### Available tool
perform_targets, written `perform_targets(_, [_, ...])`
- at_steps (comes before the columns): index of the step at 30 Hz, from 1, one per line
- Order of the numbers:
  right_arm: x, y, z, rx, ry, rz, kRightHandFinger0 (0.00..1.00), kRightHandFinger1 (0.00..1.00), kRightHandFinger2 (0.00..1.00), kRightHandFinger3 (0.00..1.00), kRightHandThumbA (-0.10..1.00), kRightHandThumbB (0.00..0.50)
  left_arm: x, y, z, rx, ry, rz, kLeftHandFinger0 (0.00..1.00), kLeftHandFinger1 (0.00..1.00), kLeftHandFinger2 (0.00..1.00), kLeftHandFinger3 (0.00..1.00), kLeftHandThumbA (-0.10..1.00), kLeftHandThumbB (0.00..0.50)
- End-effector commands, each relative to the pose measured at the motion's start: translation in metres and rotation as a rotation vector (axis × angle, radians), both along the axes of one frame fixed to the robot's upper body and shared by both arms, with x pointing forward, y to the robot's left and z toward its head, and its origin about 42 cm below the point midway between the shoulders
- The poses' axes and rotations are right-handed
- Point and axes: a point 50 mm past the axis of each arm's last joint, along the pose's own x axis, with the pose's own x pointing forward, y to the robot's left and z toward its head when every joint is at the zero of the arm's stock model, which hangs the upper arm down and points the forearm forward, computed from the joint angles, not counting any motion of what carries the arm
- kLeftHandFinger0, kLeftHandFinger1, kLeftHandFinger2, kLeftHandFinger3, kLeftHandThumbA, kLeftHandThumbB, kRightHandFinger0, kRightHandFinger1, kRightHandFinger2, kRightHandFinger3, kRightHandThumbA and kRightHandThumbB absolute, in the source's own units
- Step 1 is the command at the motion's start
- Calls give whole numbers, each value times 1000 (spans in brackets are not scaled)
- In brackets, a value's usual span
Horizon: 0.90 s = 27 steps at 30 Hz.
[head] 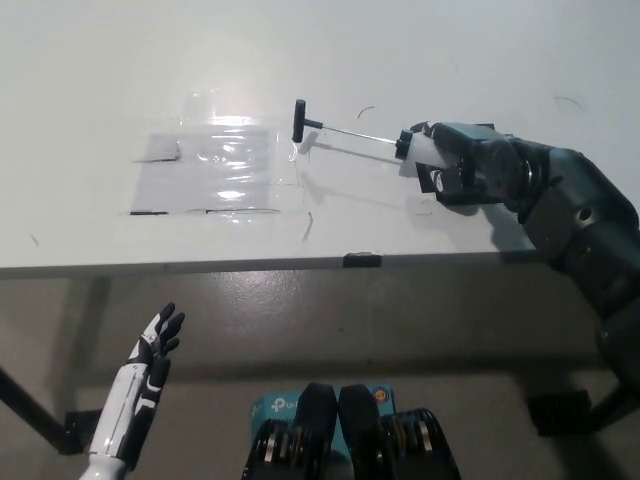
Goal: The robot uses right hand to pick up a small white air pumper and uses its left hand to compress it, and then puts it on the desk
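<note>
The small white air pumper (418, 152) is held above the white desk (330, 70) at the right, its thin rod stretched out to the left and ending in a black T-handle (298, 120). My black right hand (462, 172) is shut on the pumper's white barrel, and the fingers hide most of it. The pumper tilts, handle end higher, and casts a shadow on the desk below. My white left hand (150, 355) rests low at the picture's lower left, below the desk's front edge, with its fingers spread open.
A clear plastic sheet (215, 170) lies taped flat on the desk left of the pumper handle. A small black tab (362, 260) sits on the desk's front edge. Black tape (458, 128) marks the desk behind my right hand.
</note>
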Motion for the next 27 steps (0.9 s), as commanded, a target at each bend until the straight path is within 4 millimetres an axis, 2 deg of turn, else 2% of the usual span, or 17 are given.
perform_targets(1, [0, -17, -3, -1, -22, -18, 362, 846, 1000, 1000, -100, 153, 3, 3, 8, 7, -44, -16, 1000, 1000, 1000, 1000, 1000, 55])
perform_targets(4, [0, -21, -2, 7, -49, -11, 306, 765, 1000, 1000, -100, 133, 4, 3, 8, 11, -52, -18, 1000, 1000, 1000, 1000, 1000, 50])
perform_targets(5, [-1, -21, -4, 6, -61, 0, 256, 698, 1000, 1000, -100, 131, -1, 2, 6, 9, -40, -11, 1000, 1000, 1000, 1000, 1000, 60])
perform_targets(7, [-1, -21, 0, 14, -104, 14, 227, 688, 995, 1000, -100, 133, -1, 2, 7, 8, -39, -10, 1000, 1000, 1000, 1000, 1000, 62])
perform_targets(8, [-2, -22, 1, 28, -127, 30, 166, 637, 939, 991, -100, 136, -2, 2, 7, 3, -38, -10, 1000, 1000, 1000, 1000, 1000, 63])
perform_targets(9, [-2, -21, 3, 35, -140, 39, 145, 614, 915, 962, -100, 135, -2, 2, 8, -6, -38, -8, 1000, 1000, 1000, 1000, 1000, 67])
perform_targets(10, [-2, -21, 4, 40, -149, 46, 79, 533, 846, 910, -100, 127, -3, 3, 8, -10, -40, -5, 1000, 1000, 1000, 1000, 1000, 58])
perform_targets(12, [-3, -21, 11, 55, -191, 82, 13, 459, 833, 856, -100, 136, -3, 3, 12, -19, -56, 3, 1000, 1000, 1000, 1000, 1000, 41])
perform_targets(15, [-8, -20, 23, 54, -212, 115, 16, 513, 911, 930, -100, 127, -2, 4, 20, -25, -89, 15, 1000, 1000, 1000, 1000, 1000, 27])
perform_targets(19, [-29, -16, 38, 63, -250, 193, 10, 495, 852, 891, -100, 131, 1, 8, 38, -94, -129, 39, 1000, 1000, 1000, 1000, 1000, 23])
perform_targets(20, [-39, -14, 44, 71, -264, 227, 0, 484, 840, 883, -100, 131, 4, 11, 46, -86, -160, 46, 1000, 1000, 1000, 1000, 1000, 21])
perform_targets(25, [-69, -7, 57, 79, -294, 293, 1, 500, 840, 882, -100, 146, 19, 15, 68, -123, -219, 61, 1000, 1000, 1000, 1000, 1000, 25])
perform_targets(26, [-76, -6, 59, 83, -301, 313, 0, 438, 769, 822, -100, 140, 23, 14, 74, -127, -237, 69, 1000, 1000, 1000, 1000, 1000, 33])
perform_targets(27, [-79, -6, 60, 85, -303, 319, 0, 419, 751, 804, -100, 140, 25, 13, 76, -128, -242, 71, 1000, 1000, 1000, 1000, 1000, 33])
